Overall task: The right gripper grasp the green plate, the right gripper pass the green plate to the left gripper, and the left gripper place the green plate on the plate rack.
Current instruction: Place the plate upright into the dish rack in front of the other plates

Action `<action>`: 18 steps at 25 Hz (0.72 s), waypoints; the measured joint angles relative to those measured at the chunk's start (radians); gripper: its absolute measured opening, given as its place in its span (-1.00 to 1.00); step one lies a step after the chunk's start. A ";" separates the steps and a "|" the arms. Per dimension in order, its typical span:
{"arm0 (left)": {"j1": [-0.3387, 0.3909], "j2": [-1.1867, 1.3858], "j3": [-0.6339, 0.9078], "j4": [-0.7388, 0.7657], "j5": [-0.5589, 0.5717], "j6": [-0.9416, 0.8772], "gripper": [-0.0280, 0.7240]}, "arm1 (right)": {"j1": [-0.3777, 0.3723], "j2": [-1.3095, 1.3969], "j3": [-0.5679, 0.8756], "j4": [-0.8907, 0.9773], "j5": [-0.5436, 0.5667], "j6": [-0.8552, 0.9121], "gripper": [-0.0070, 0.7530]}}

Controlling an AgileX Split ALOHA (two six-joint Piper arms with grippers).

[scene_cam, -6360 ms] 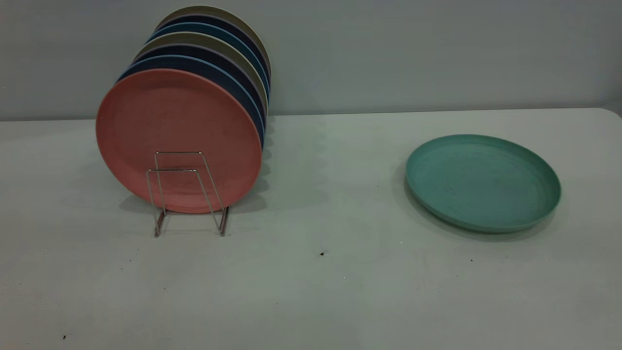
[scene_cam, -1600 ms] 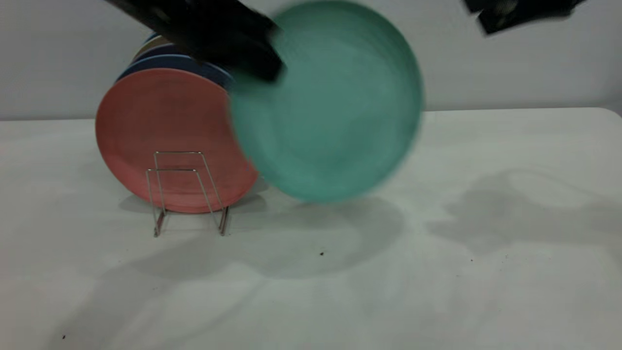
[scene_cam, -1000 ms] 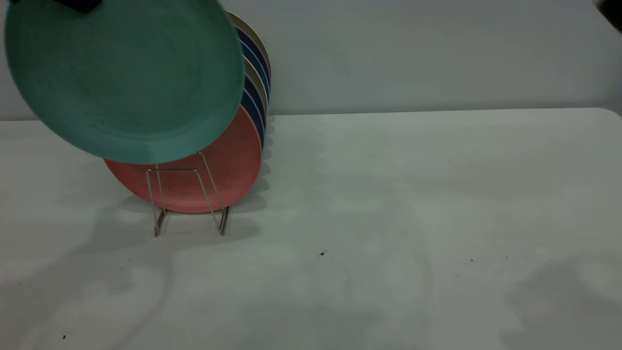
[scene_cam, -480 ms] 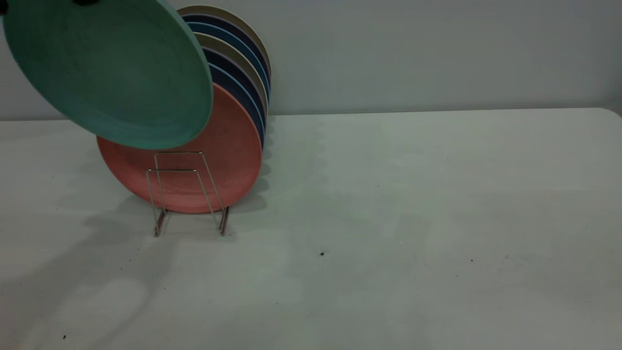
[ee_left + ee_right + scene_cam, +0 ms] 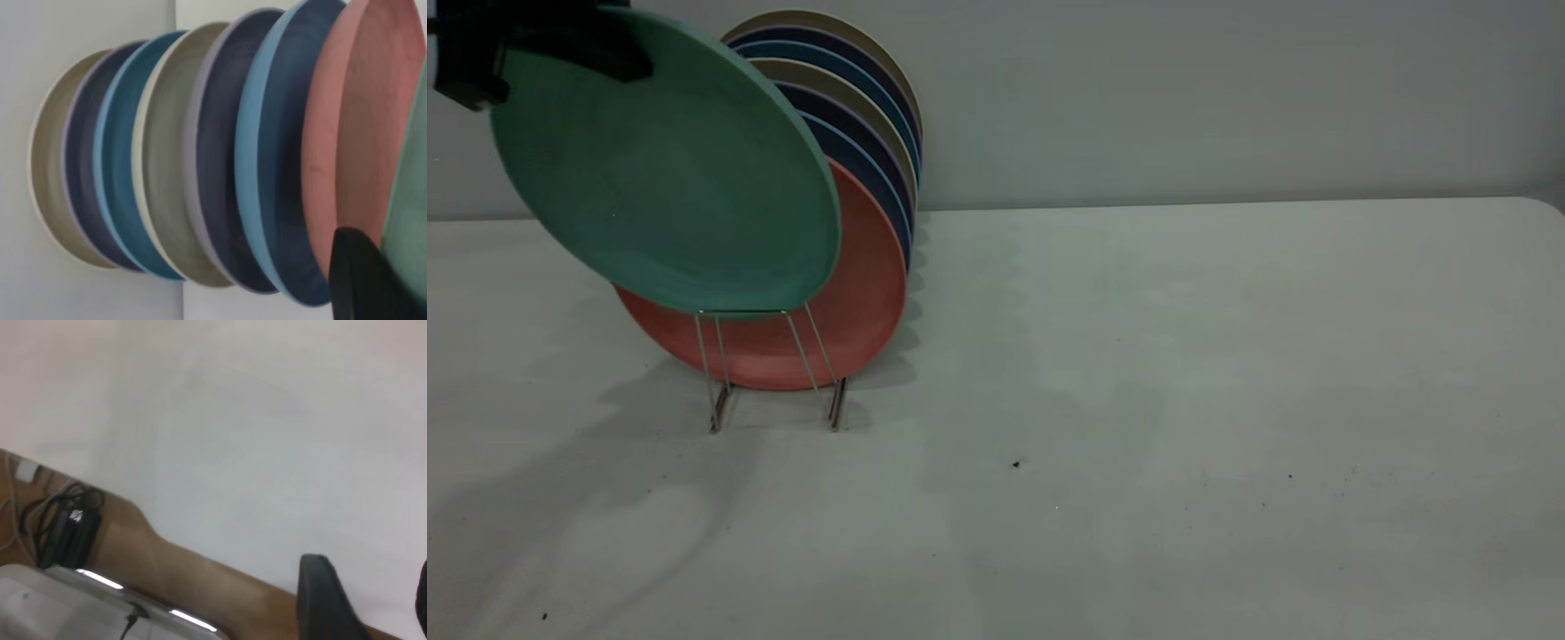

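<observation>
The green plate (image 5: pixel 663 169) is covering most of the salmon-pink plate (image 5: pixel 854 302) and the plate rack's (image 5: pixel 769 369) upper loops; the left gripper (image 5: pixel 534 49), cut off at the exterior view's upper-left corner, is pinching the tilted plate's top rim above the rack. The right gripper (image 5: pixel 363 600) is showing only dark fingers spread apart over the table (image 5: pixel 267 453).

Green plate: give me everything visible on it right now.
The green plate is round, matte teal-green, plastic-looking, with a shallow raised rim. It hangs tilted in the air, face toward the exterior camera, held at its upper edge by the left gripper. Its lower edge sits just above the front loops of the plate rack, not yet seated. It overlaps the upright pink plate behind it; contact between them cannot be told.
</observation>
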 joint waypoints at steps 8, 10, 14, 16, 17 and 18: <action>0.000 0.051 0.000 -0.052 -0.011 0.000 -0.69 | 0.000 -0.007 0.001 -0.049 0.000 0.010 -0.04; 0.000 0.071 0.000 -0.068 -0.016 0.000 -0.69 | 0.000 -0.007 0.002 -0.054 0.000 0.010 -0.04; 0.000 0.100 0.000 -0.078 -0.024 0.000 -0.69 | 0.000 -0.007 0.002 -0.055 0.000 0.010 -0.04; 0.000 0.108 0.000 -0.080 -0.027 0.000 -0.68 | 0.000 -0.007 0.002 -0.055 0.000 0.010 -0.04; 0.000 0.112 0.000 -0.080 -0.028 0.000 -0.67 | 0.000 -0.007 0.002 -0.055 0.000 0.010 -0.04; 0.000 0.116 0.000 -0.080 -0.028 0.000 -0.65 | 0.000 -0.007 0.002 -0.055 -0.002 0.011 -0.04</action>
